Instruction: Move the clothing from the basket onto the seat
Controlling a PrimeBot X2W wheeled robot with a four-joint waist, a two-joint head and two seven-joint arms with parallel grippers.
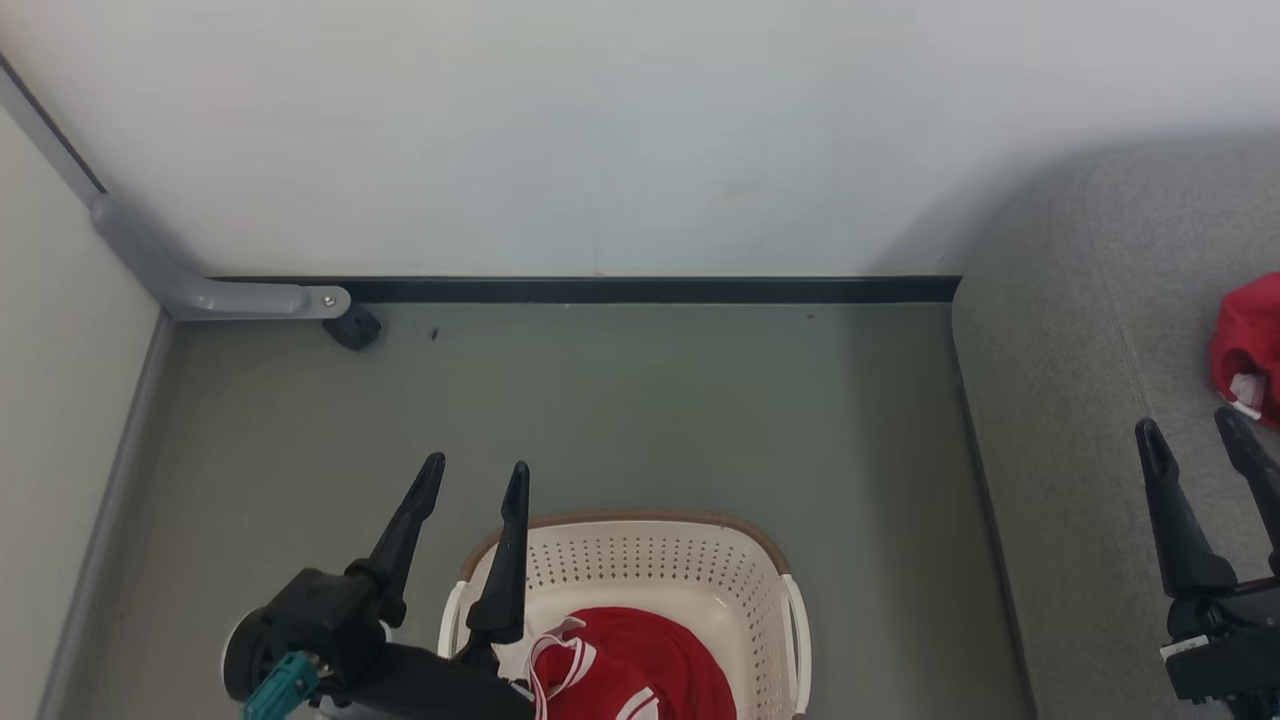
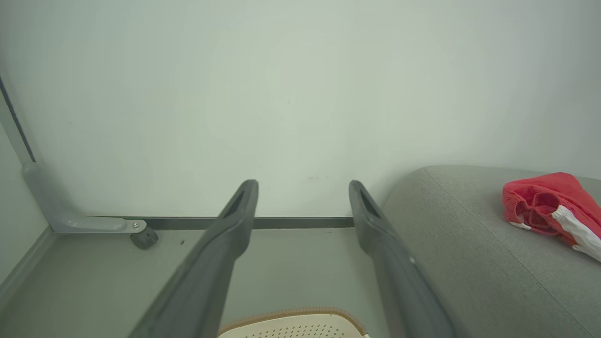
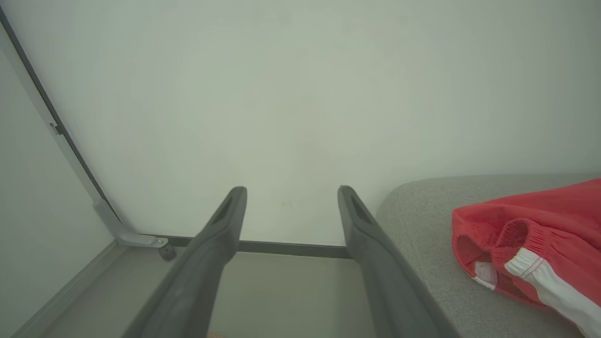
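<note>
The cream basket (image 1: 700, 565) stands on the floor at the bottom centre of the head view, and its rim (image 2: 300, 313) peeks into the left wrist view. Red clothing with white stripes (image 1: 640, 660) lies in it. Another red garment (image 1: 1250, 345) (image 2: 547, 206) (image 3: 530, 234) rests on the grey seat (image 1: 1080, 400) (image 2: 460, 244) (image 3: 422, 220) at the right. My left gripper (image 1: 475, 480) (image 2: 303, 188) is open and empty, over the basket's left rim. My right gripper (image 1: 1190, 430) (image 3: 291, 192) is open and empty above the seat, just below that garment.
A pale wall with a dark baseboard (image 1: 650, 290) closes off the back. A grey metal bracket (image 1: 230, 295) with a black foot (image 1: 352, 327) sits in the back-left corner. Grey floor (image 1: 650, 410) lies between basket, wall and seat.
</note>
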